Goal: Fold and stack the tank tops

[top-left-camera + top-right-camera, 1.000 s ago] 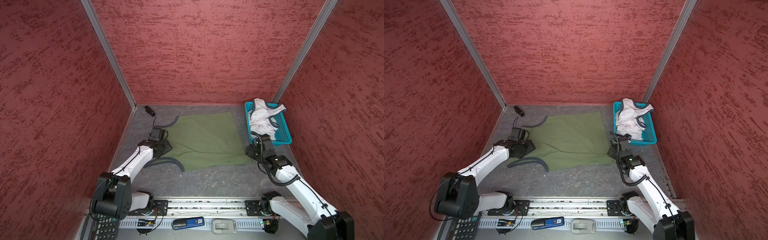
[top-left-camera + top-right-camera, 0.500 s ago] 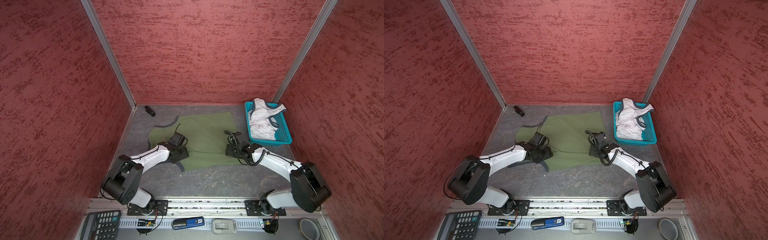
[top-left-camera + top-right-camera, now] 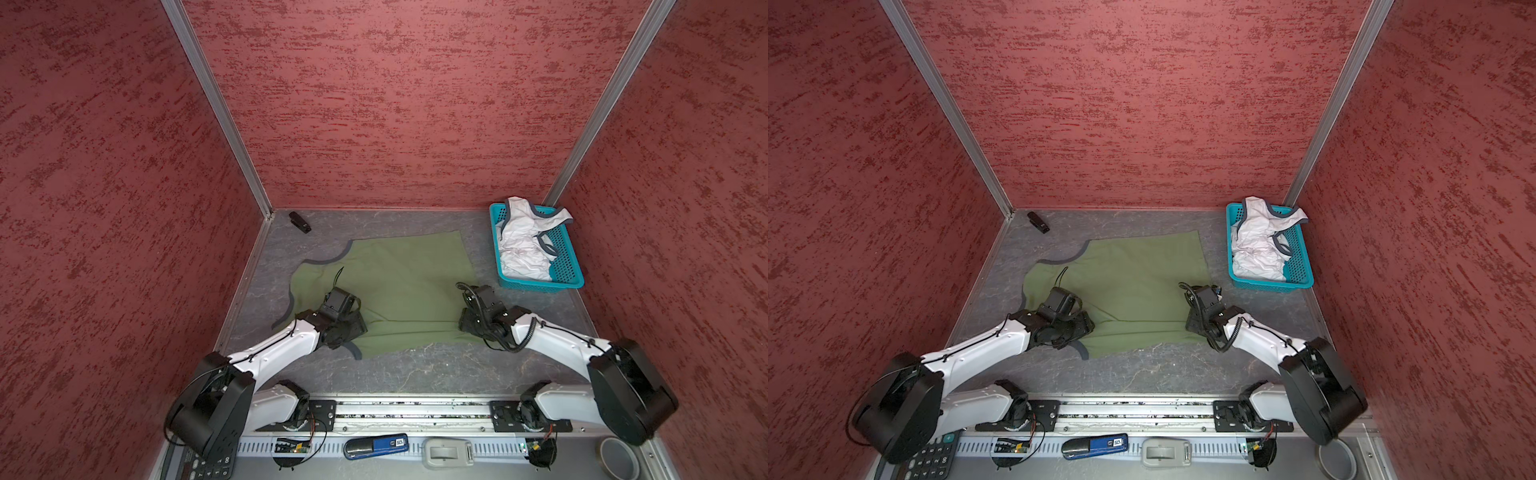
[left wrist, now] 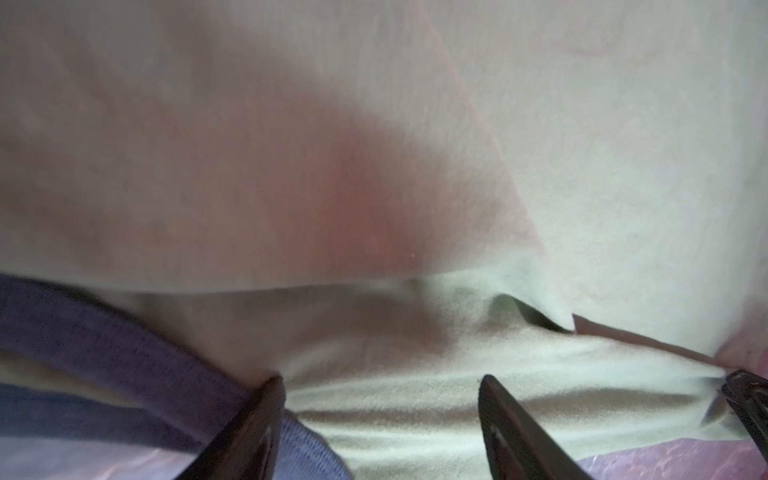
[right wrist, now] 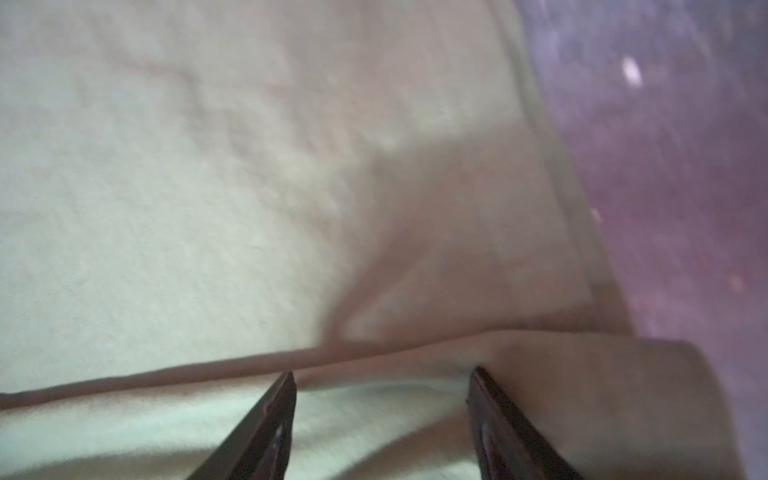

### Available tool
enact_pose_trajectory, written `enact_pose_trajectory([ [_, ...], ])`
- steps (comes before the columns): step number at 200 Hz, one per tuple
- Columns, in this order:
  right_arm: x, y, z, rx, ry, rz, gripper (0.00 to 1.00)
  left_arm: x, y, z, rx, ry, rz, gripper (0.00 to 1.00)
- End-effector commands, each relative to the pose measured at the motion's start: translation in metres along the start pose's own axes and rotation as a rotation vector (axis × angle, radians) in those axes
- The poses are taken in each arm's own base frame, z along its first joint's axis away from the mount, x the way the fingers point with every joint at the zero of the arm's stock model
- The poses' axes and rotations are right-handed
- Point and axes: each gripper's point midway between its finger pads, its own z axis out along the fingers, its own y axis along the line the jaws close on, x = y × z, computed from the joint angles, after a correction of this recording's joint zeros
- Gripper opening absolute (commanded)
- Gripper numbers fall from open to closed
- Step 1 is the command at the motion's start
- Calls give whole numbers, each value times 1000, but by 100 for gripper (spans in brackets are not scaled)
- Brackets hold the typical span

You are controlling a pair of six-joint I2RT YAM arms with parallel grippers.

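Green tank top: is lying spread on the grey table, with a fold line running between the two claws.
White tank top: is sitting crumpled in the blue basket, far right.
Left claw: is resting low on the green cloth by a grey strap, with its fingers standing apart and pinching nothing.
Right claw: is resting at the green cloth's right edge, with its fingers standing apart and pinching nothing.
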Motion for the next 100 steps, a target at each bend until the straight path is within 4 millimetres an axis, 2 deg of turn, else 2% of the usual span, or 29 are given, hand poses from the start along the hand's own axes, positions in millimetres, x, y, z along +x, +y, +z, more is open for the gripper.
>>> enact_pose_trajectory([
  [1, 19, -5, -17, -4, 53, 48, 68, 1, 13, -8, -55, -1, -1, 76],
  [29, -17, 4, -40, 14, -76, 22, 67, -18, -24, -19, -13, -24, 64, 74],
  [35, -26, 9, -42, 13, -97, 12, 67, -17, -32, -20, -10, -21, 81, 73],
  [54, -34, 24, -41, -10, -88, -4, 64, -9, -49, -28, -43, -21, 145, 72],
  [68, -35, 24, -40, 2, -88, -3, 63, 4, -40, -39, -153, -41, 182, 72],
  [100, -31, -11, -46, 141, -119, -1, 63, 43, 1, -58, -278, -57, 152, 70],
])
